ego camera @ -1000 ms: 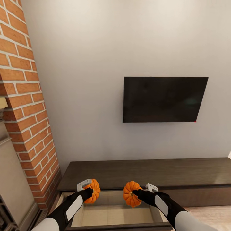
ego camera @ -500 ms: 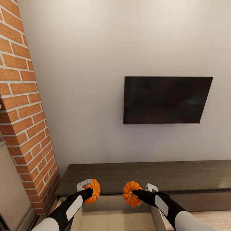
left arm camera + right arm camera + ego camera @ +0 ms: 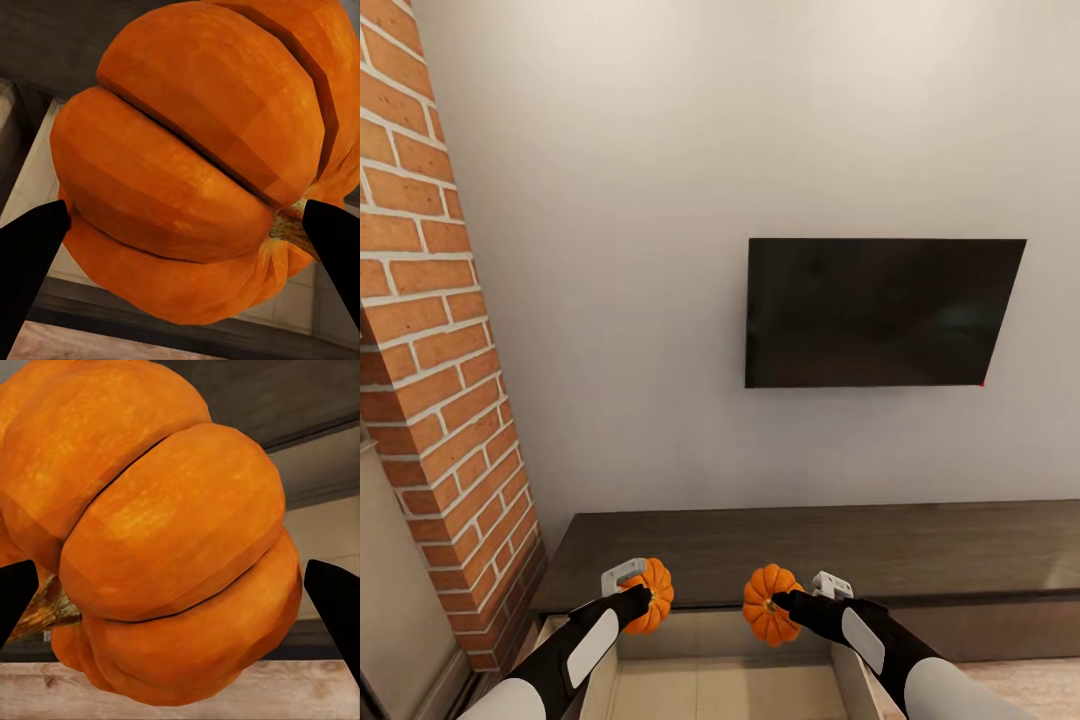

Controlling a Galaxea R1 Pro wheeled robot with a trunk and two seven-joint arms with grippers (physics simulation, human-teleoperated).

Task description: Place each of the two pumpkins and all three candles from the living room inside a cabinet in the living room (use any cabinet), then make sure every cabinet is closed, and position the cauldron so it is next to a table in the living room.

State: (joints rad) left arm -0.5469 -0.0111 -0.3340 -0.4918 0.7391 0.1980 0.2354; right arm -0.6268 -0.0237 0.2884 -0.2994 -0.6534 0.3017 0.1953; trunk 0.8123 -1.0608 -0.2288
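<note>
Two grippers each clasp a pumpkin: the left gripper (image 3: 638, 598) holds one pumpkin (image 3: 650, 596), the right gripper (image 3: 788, 604) the other pumpkin (image 3: 767, 604) (both aloft), above the cabinet's (image 3: 810, 545) open pale drawer (image 3: 720, 685), under a wall television (image 3: 880, 312).

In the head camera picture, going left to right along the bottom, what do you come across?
Brick column → left gripper → the pumpkin it holds → the second pumpkin → right gripper, all above the open drawer of the cabinet.
</note>
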